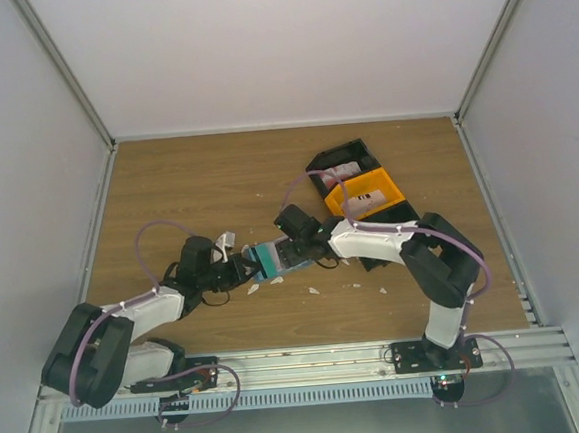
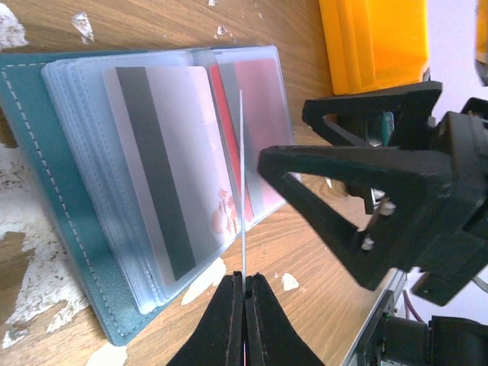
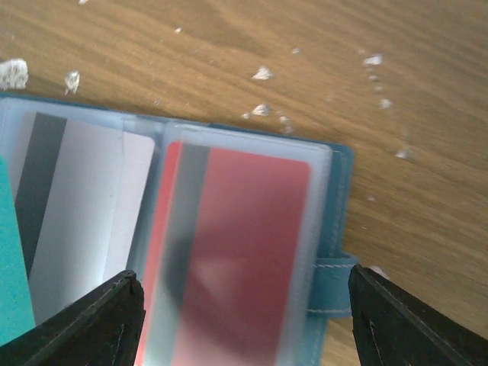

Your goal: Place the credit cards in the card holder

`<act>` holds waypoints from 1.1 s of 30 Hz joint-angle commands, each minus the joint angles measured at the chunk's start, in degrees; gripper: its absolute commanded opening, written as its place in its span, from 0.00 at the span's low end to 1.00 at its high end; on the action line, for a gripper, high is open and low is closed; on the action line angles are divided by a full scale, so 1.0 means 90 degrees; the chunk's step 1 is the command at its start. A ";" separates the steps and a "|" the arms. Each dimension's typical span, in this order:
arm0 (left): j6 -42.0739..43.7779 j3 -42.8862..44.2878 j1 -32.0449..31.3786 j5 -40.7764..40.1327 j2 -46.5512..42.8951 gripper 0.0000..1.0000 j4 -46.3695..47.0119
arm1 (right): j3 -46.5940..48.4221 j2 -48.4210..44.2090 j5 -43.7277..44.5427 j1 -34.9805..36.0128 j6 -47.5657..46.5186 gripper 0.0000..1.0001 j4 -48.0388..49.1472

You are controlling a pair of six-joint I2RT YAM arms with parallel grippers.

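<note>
The flat teal wallet-like card holder lies open on the brown wooden table, between the two arms near the middle of the overhead view. The left wrist view shows the left gripper with its black fingers pressed together on a thin teal plastic credit card. The card is seen edge-on as a fine line across the holder's clear sleeves, and the overhead view shows its teal face. The right gripper hangs just beside, jaws spread. Its own camera looks down between those fingers onto a red card in one sleeve and a white card with a dark stripe in the next. Only the overhead view shows the black plastic bin behind the orange plastic bin. Small white scraps dot the wood.
</note>
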 commanded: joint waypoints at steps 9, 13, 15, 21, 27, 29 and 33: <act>-0.0719 0.0032 0.0006 0.0155 0.0769 0.00 0.1597 | -0.0344 -0.0272 -0.0014 -0.0320 0.0426 0.65 -0.0033; -0.0843 0.0014 0.0010 0.0150 0.1058 0.00 0.2005 | -0.0368 -0.0171 -0.0009 -0.0366 0.0452 0.57 -0.0142; -0.0900 0.0014 0.0000 0.0139 0.1188 0.00 0.2165 | -0.0408 -0.0148 -0.0057 -0.0394 0.0448 0.55 -0.0136; -0.1102 -0.0084 -0.0079 0.0116 0.1610 0.00 0.2713 | -0.0534 -0.0076 -0.0197 -0.0526 0.0401 0.49 -0.0116; -0.1237 -0.0196 -0.0170 0.0216 0.2076 0.00 0.3284 | -0.0706 -0.0078 -0.0544 -0.0671 0.0274 0.46 0.0084; -0.1269 -0.0201 -0.0198 0.0228 0.2192 0.00 0.3364 | -0.0734 -0.0053 -0.0635 -0.0705 0.0271 0.45 0.0102; -0.1312 -0.0206 -0.0221 0.0273 0.2399 0.00 0.3528 | -0.0750 -0.0036 -0.0737 -0.0731 0.0280 0.44 0.0113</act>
